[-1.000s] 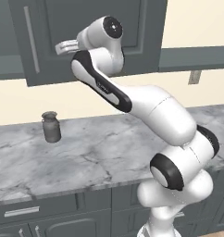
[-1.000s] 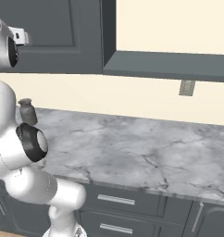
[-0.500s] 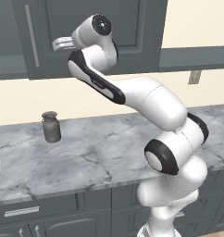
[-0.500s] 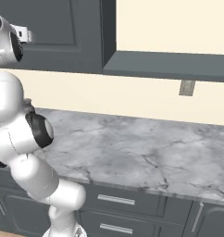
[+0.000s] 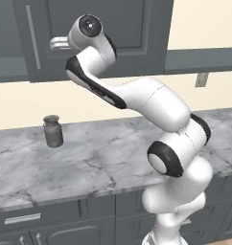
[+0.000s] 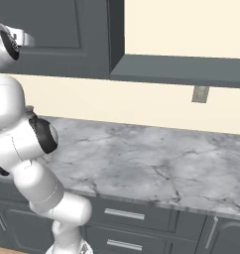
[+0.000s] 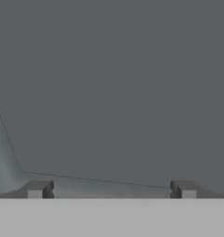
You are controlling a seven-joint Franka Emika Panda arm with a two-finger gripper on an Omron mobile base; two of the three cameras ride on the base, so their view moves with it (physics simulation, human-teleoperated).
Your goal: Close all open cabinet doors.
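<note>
My gripper point(image 7: 111, 189) is raised high against the cabinet door point(image 5: 98, 28), the tall dark grey one above the left part of the marble counter point(image 5: 103, 158), its silver bar handle point(image 5: 32, 37) to the left of my hand. My fingers point(image 7: 37, 189) stand spread wide, holding nothing, their tips close to the door's recessed panel. A small grey jar point(image 5: 53, 131) sits below on the counter.

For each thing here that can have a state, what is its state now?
cabinet door: shut, flush with the cabinet front, the claw against its panel.
claw: open, holding nothing, tips apart at the door's recessed panel.
jar: upright on the counter, lid on.
drawer: shut.
</note>
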